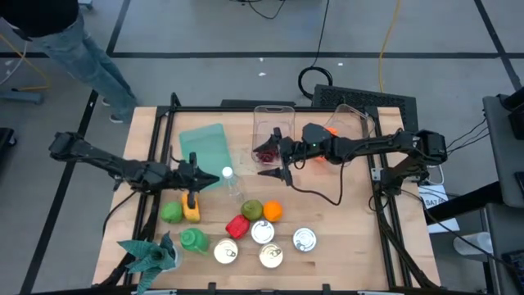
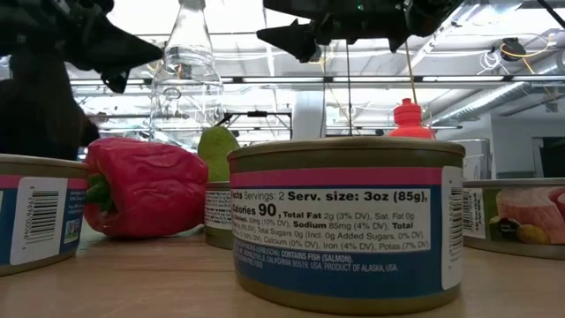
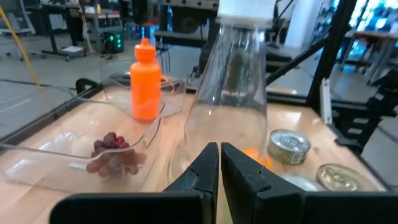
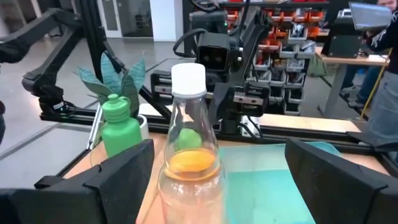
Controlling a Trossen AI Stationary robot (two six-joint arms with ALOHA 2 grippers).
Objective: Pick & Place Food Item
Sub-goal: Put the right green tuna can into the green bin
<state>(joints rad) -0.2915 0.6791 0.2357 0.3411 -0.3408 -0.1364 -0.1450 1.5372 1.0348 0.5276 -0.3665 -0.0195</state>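
The right gripper hangs above the middle of the table with its two fingers spread wide and nothing between them. In its wrist view the fingers stand on either side of a clear glass bottle with a white cap, well apart from the glass and not touching it. Just behind this gripper, toward the far side, a clear plastic tub holds a bunch of dark red grapes. A second clear tub to its right holds an orange squeeze bottle.

The left gripper is clenched shut and empty, its fingertips pressed together and pointing at the same glass bottle from the left. It sits over the near edge of a teal cutting board.

Along the near side lie the other food items: a green pear, an orange, a red bell pepper, and a lime beside a yellow piece. Four round cans sit in a cluster near the front edge, one salmon can closest to the low camera. A green squeeze bottle and a leafy fake plant rest at the near left corner.

A person in jeans stands on the floor beyond the far left of the table.
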